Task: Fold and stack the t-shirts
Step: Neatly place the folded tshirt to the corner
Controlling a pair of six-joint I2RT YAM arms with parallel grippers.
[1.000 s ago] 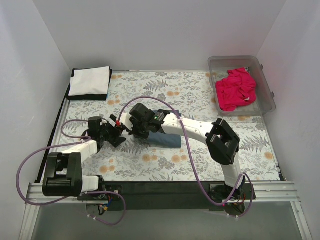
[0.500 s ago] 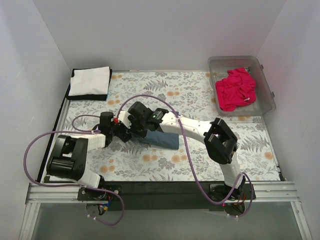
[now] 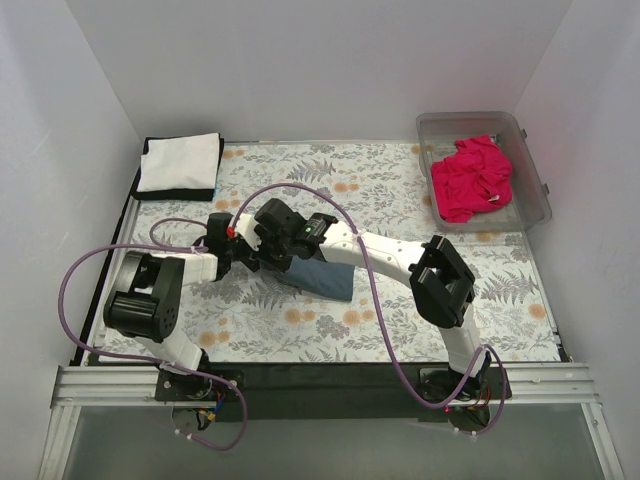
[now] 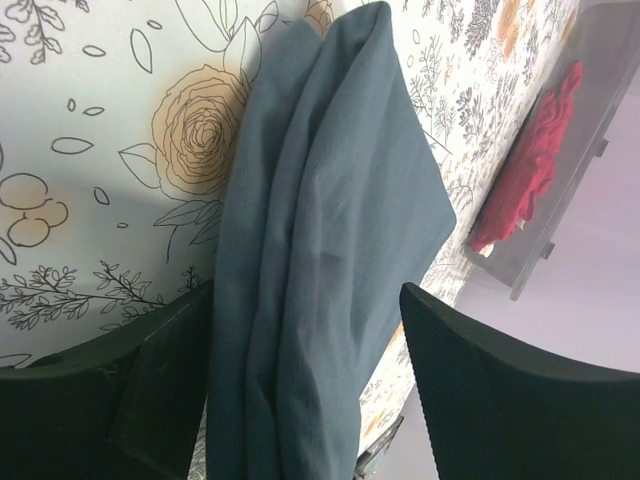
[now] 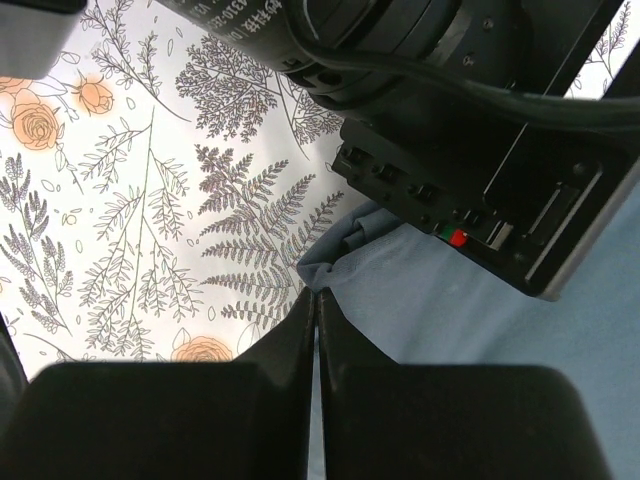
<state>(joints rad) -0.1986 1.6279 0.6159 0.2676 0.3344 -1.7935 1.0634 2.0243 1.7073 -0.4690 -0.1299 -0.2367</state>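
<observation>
The dark slate-blue t-shirt lies folded into a narrow bundle on the floral cloth at mid table. My right gripper is shut, pinching the shirt's left edge at its fingertips. My left gripper is open, its jaws straddling the same end of the shirt with a gap on the right side. The white t-shirt lies folded on the folded black t-shirt at the far left corner. The magenta-pink t-shirt lies crumpled in the bin.
The clear plastic bin stands at the far right and also shows in the left wrist view. The floral cloth covers the table. White walls close in the left, back and right sides.
My left gripper has swung up and to the right until its jaws sit round the blue shirt's left end. The right gripper has drawn that end a little to the left.
</observation>
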